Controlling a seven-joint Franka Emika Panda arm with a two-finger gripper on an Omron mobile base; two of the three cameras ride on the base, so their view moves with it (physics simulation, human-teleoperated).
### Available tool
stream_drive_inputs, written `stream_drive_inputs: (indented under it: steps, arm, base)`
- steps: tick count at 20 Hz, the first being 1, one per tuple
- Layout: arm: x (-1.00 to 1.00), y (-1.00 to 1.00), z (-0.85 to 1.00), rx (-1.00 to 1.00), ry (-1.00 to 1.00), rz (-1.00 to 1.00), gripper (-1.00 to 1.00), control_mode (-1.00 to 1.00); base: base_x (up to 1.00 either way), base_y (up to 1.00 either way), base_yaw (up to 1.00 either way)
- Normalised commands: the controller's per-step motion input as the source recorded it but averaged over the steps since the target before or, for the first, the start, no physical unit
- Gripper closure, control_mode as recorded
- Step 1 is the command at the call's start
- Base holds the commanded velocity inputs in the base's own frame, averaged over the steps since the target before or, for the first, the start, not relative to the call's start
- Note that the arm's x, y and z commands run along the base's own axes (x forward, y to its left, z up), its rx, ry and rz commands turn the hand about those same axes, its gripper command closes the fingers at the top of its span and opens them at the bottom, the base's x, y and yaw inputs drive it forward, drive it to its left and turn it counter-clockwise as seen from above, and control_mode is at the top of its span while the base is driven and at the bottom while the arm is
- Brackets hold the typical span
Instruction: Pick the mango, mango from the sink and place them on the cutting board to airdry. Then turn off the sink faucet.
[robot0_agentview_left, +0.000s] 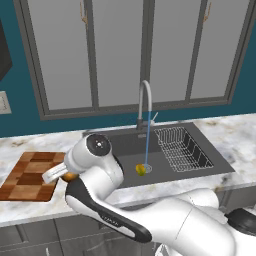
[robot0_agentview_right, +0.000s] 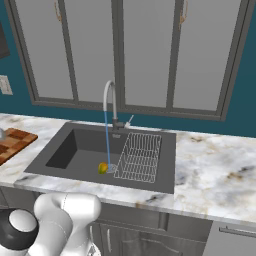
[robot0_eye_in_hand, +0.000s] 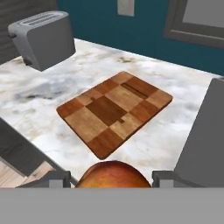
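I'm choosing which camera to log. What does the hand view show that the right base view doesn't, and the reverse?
Hand view alone: a grey toaster on the counter and the orange-brown mango held in the pincer. Right base view alone: the sink with its wire rack, the faucet running water, and the yellow-green mango by the drain. Both: the cutting board and the marble counter.

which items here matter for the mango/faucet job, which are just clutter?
Job: orange-brown mango in the gripper; yellow-green mango in the sink; cutting board; sink faucet, water running.
Clutter: toaster; wire rack; wall outlet.
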Motion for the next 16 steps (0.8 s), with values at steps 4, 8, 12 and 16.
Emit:
stream_drive_inputs:
  steps: [4, 8, 12, 16]
  arm:
    - [0.00, 0.21, -0.01, 0.00, 0.00, 0.00, 1.00, -1.00]
    - [0.00, 0.13, -0.19, 0.00, 0.02, 0.00, 1.00, -1.00]
    - [0.00, 0.12, -0.19, 0.00, 0.01, 0.00, 1.00, -1.00]
    - [0.00, 0.20, -0.10, 0.00, 0.00, 0.00, 1.00, -1.00]
  base:
    - [0.00, 0.00, 0.00]
    - [0.00, 0.00, 0.00]
    - [0.00, 0.00, 0.00]
    - [0.00, 0.00, 0.00]
